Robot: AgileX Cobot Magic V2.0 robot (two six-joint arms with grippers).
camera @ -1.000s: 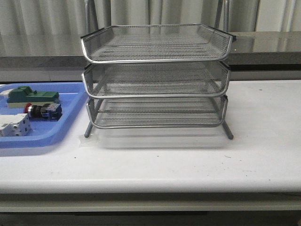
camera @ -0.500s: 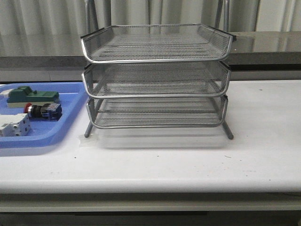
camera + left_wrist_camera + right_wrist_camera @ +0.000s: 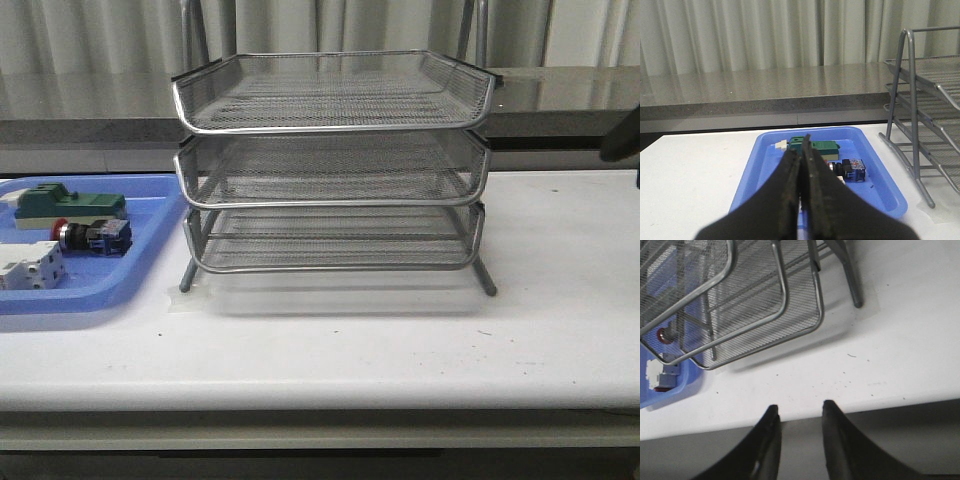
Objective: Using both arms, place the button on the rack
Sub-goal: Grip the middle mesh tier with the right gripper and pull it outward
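Three mesh tiers make up the rack (image 3: 330, 165), which stands at the centre of the front view on a white table (image 3: 400, 350). At the left edge of that view lies a blue tray (image 3: 130, 280), and in it the button (image 3: 88, 236), on its side with the red cap pointing left. It sits just below a green block (image 3: 68, 202) and just above a white block (image 3: 30, 268). None of the tiers holds anything yet, so the task is at its start.

The left gripper (image 3: 801, 197) fills the lower middle of the left wrist view, its jaws pressed together with nothing between them, hanging above the near end of the tray. The right gripper (image 3: 797, 412) shows at the bottom of the right wrist view with its fingers parted and empty, over the table's front edge. A dark sliver at the right edge of the front view is likely that arm.

Risks, as I judge them: the button is hemmed in by the blocks, so jaws opened too wide could catch a neighbour or push the button away. Its round collar may let it roll or twist in the grip. A handover between arms could drop it. The gaps between tiers are low, so a gripper reaching in could strike the wire rim.
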